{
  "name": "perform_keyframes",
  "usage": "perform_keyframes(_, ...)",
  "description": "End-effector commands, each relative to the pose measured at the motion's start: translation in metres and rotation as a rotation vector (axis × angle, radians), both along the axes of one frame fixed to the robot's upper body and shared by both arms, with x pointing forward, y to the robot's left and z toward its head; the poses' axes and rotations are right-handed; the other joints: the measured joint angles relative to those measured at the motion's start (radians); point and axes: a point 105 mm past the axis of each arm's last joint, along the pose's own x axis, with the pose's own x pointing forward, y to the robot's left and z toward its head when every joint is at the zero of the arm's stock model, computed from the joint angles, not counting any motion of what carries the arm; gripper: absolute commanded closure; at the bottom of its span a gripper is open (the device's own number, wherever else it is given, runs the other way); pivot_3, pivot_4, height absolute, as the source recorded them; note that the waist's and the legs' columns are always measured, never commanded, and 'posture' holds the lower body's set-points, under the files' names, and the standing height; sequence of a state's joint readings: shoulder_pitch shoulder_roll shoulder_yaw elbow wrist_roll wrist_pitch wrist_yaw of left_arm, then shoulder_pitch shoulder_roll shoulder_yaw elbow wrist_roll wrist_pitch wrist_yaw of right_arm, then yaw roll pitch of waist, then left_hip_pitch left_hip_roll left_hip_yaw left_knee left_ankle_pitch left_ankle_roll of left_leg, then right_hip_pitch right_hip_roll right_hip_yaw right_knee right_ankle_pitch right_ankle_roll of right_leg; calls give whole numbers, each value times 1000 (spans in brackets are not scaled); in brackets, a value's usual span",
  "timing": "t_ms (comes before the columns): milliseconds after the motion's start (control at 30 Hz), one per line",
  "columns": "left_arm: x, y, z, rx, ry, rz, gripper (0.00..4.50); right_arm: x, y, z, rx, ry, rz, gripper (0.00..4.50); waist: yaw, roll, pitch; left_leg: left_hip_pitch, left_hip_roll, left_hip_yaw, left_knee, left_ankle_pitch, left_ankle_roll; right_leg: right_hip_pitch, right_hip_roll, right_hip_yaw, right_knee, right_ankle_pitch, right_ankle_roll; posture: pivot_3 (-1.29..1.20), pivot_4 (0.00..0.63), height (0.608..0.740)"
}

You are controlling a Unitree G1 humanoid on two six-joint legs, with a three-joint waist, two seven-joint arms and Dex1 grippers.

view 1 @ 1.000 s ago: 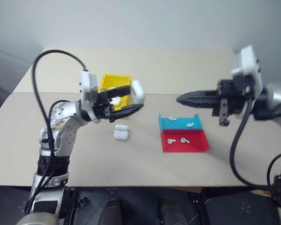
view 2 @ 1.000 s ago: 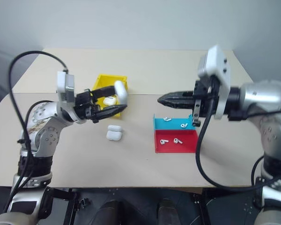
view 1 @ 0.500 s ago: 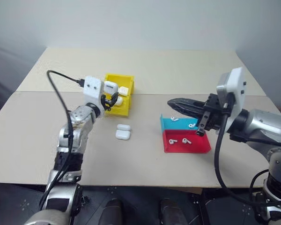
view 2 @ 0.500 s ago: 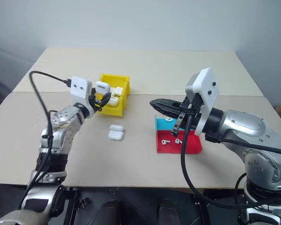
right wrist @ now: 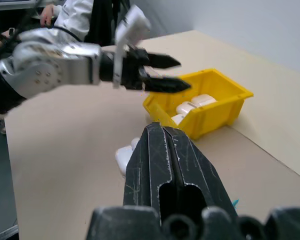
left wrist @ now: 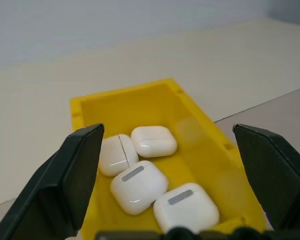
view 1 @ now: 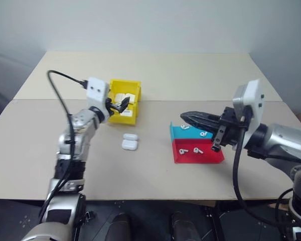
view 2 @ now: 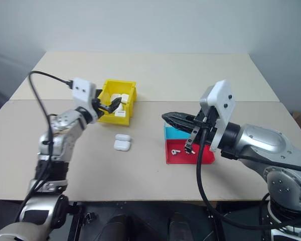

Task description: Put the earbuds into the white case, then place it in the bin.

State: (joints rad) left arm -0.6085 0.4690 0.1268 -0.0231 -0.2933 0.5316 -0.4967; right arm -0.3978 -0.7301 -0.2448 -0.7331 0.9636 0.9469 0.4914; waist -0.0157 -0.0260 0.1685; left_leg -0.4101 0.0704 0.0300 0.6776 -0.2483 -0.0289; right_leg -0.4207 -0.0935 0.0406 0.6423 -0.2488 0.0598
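The yellow bin (view 1: 124, 116) stands left of the table's middle with several white cases (left wrist: 140, 185) inside. My left gripper (view 1: 121, 104) hovers over the bin's near-left side, open and empty, its fingers (left wrist: 77, 165) spread wide. In front of the bin, on the table, lies a white case (view 1: 130, 141) seen as two rounded white pieces touching; I cannot tell whether it is one open case or two. Earbuds (view 1: 184, 127) lie in the blue tray (view 1: 193, 131) and more earbuds (view 1: 198, 150) in the red tray (view 1: 203, 156). My right gripper (view 1: 183, 116) is shut and empty, level above the blue tray's left edge.
The blue and red trays sit joined together right of centre. A seam runs across the tan table under the bin. A person's sleeve (right wrist: 80, 12) shows beyond the table in the right wrist view.
My left gripper carried a white case over the yellow bin, then opened; the case now lies in the bin. My right gripper has sunk slightly towards the trays, still shut.
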Motion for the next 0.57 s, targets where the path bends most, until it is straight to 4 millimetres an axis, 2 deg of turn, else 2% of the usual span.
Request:
perform_keyframes(33,-42,-1,18,98,-64,-207,16,5,-8,-10,-23,-41,-44,4500,-2,0,0,1,0,0,0,0,0,0,0,0,0,0,0,0,150,740)
perform_keyframes(133,-81,1,17,173,-43,-389,16,6,-14,-21,-33,-30,-50,4500,0,0,0,1,0,1,0,0,0,0,0,0,0,0,0,0,150,740)
perform_keyframes(267,-128,5,22,206,15,-571,16,4,-20,-21,-28,-33,-9,4500,2,0,0,1,1,1,0,0,0,0,0,1,0,0,0,0,150,740)
perform_keyframes(467,-162,7,34,227,52,-663,16,-1,-28,-19,-75,-41,61,4500,3,-1,0,3,1,1,0,0,0,2,0,0,-1,0,0,0,150,740)
perform_keyframes(567,-168,7,36,235,58,-666,16,-1,-30,-20,-103,-45,81,4500,3,-1,0,3,1,1,-1,0,0,2,0,0,-1,-1,0,0,150,740)
